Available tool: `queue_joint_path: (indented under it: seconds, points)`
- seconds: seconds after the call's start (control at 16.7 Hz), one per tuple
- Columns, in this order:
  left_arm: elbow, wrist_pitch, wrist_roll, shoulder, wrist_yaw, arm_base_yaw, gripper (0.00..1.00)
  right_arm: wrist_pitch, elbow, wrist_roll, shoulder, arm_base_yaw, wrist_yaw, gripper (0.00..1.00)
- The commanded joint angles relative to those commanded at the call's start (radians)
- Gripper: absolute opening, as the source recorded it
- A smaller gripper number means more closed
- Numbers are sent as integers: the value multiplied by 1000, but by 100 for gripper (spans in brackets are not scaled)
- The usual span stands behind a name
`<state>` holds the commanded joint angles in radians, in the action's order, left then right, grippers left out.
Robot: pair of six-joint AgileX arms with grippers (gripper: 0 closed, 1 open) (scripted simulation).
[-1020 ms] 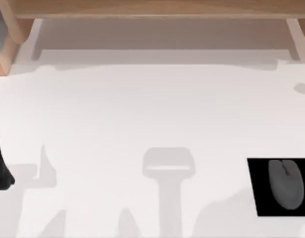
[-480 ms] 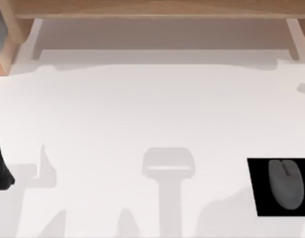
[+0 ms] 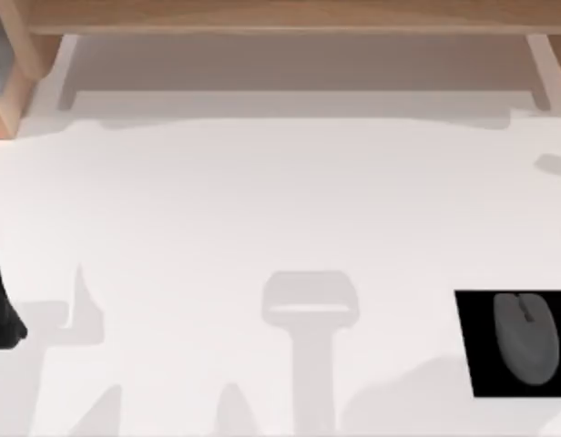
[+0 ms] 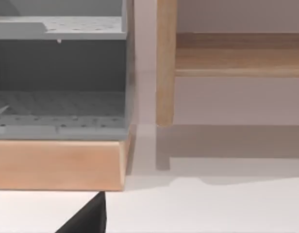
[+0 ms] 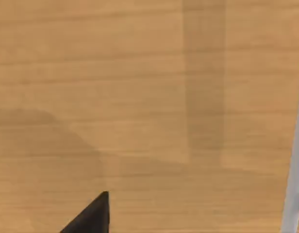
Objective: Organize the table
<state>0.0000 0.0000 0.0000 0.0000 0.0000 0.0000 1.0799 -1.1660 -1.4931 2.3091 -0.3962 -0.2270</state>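
one grey mouse (image 3: pixel 525 337) sits on black pad (image 3: pixel 476 364).

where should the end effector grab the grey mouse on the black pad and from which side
Probably best from straight above, closing across the narrow flanks of the grey oval computer mouse. It lies flat on the black rectangular mouse pad near the right edge of the white table, long axis roughly front to back, slightly tilted. Its low domed top gives no grip; the two long sides are the narrowest span.
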Motion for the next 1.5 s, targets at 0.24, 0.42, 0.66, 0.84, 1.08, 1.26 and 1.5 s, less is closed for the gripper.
queue_joint_path:
  seconds: [0.24,0.42,0.66,0.84,1.08,1.26,1.5]
  points:
    - [0,0,0,0,0,0,100,-130,106,180,-227,42,51,100]
    - [0,0,0,0,0,0,100,-266,227,368,-497,94,89,100]
    - [0,0,0,0,0,0,100,-473,428,655,-940,178,134,100]
    - [0,0,0,0,0,0,100,-631,597,873,-1296,242,161,100]
    - [0,0,0,0,0,0,100,-824,823,1142,-1750,316,189,100]
    - [0,0,0,0,0,0,100,-942,975,1305,-2026,358,205,100]
    - [0,0,0,0,0,0,100,-1049,1122,1451,-2251,389,221,100]
